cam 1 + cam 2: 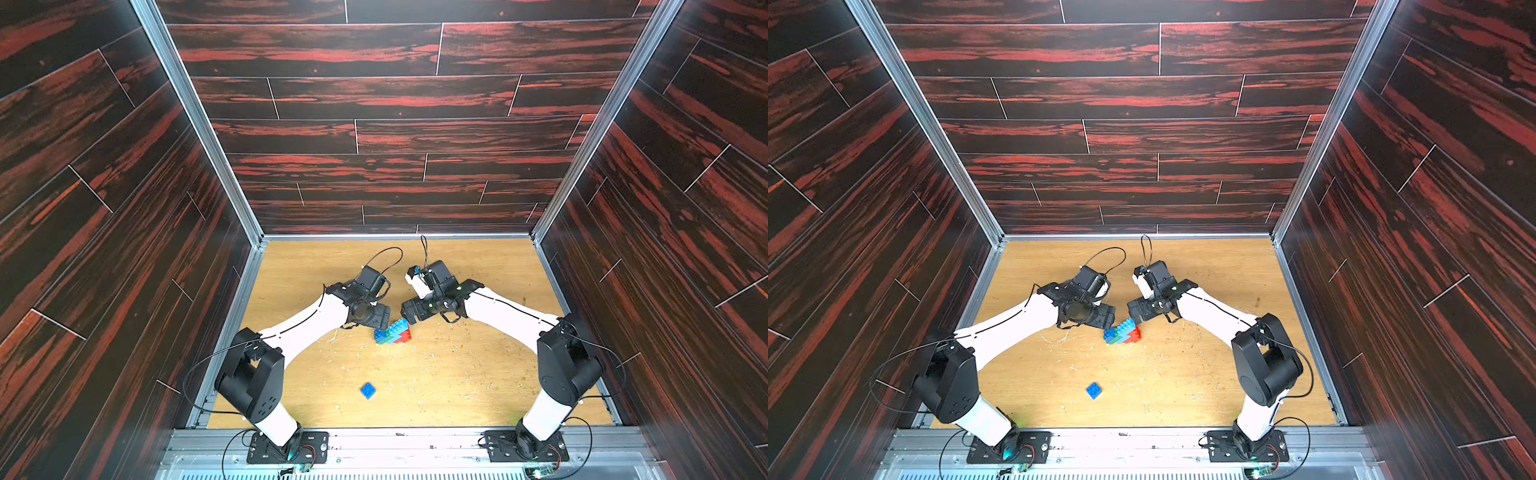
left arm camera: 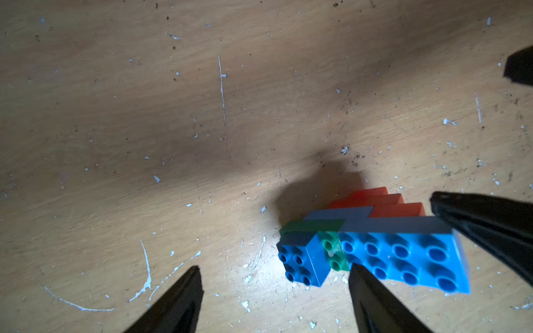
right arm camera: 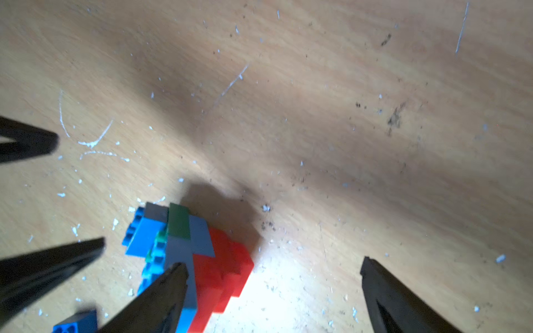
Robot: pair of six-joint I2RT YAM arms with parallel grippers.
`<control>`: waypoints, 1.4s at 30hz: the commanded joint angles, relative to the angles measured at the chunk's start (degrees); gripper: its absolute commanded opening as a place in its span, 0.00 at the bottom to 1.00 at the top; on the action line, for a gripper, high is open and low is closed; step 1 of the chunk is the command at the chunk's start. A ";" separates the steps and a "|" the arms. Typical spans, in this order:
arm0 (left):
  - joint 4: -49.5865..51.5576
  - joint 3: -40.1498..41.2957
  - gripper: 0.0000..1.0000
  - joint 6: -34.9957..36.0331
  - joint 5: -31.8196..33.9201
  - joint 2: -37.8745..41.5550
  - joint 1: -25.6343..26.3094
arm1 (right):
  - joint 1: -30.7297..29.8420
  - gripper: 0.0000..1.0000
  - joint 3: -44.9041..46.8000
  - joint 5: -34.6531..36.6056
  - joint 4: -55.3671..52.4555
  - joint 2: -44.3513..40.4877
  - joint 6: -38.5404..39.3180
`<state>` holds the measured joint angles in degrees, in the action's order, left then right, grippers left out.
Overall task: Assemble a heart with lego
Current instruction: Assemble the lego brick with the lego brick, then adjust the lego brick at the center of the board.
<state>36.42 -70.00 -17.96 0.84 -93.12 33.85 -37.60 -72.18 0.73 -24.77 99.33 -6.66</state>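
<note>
Now the heart (image 1: 392, 332) sits about mid-bench, right between the tips of the two arms. It is tipped onto its side so that its studs face the left wrist view. It rests on the bench (image 1: 457, 374), and neither arm grips it.

The left jaws stand wide with the heart's dark blue end in view between them. One side of them crosses in front of the long light blue brick (image 2: 403, 259), and I cannot tell whether it touches. The right jaws stand fully wide around the red-orange stepped end (image 3: 225, 274), one side close against the cluster and the other well clear.

A loose dark blue brick (image 1: 368, 390) lies alone nearer the arm bases, well apart from the heart. By my reading the shape lacks that one piece.

The cluster looks light, hard and stiff, with smooth walls that are likely to slip under a shallow pinch. It is only pressed together, so a squeeze on an overhanging step could lever a brick off. The best hold, I judge, is across the flat studless faces at the thick middle, with the jaws square to them. Being light, it will probably skid if nudged from one side, so one arm should brace it while the other presses the last brick on. That brick is best pinched across two opposite walls, leaving its studs free.
</note>
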 commanded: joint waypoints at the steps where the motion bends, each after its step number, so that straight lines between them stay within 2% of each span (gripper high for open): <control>1: 1.51 0.78 0.84 -0.38 0.88 3.54 0.34 | -0.15 0.98 0.78 -3.76 -0.10 -3.63 -1.16; 7: -0.25 5.57 0.84 -5.42 4.17 9.30 0.34 | -0.92 0.98 2.52 -9.06 0.79 -4.37 -7.60; 11: -3.03 10.22 0.84 -7.19 2.79 12.87 0.37 | -1.95 0.97 5.51 -9.82 3.58 -4.28 -11.63; 13: -2.77 11.51 0.83 -7.91 1.69 14.12 0.34 | -1.90 0.91 6.28 -8.75 3.80 -4.49 -13.02; 17: -5.72 15.53 0.78 -8.94 -3.55 16.02 0.51 | -1.77 0.81 8.14 -11.44 5.82 -4.06 -15.49; 20: -8.51 18.32 0.75 -9.93 -7.35 15.84 2.31 | -1.47 0.72 9.54 -12.42 8.10 -4.49 -17.50; 25: -13.64 21.34 0.69 -11.66 -9.64 13.53 4.68 | 0.02 0.56 11.82 -16.50 11.47 -4.75 -20.19; 28: -15.59 22.07 0.68 -11.67 -9.23 11.60 5.09 | 0.94 0.46 13.08 -18.10 13.22 -5.01 -21.41; 32: -14.12 20.30 0.65 -11.02 -7.29 8.43 5.09 | 1.97 0.37 15.24 -21.37 16.48 -5.11 -24.21; 35: -15.05 20.26 0.64 -11.43 -7.73 7.78 5.09 | 3.25 0.28 18.07 -23.22 20.77 -6.36 -28.41; 42: -13.44 19.54 0.62 -11.75 -4.69 8.92 5.08 | 4.73 0.21 25.98 -27.94 34.17 -7.09 -40.34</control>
<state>22.00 -48.86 -29.26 -6.09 -85.47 38.96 -33.47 -49.87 -24.62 3.81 92.51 -39.59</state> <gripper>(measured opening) 0.625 0.282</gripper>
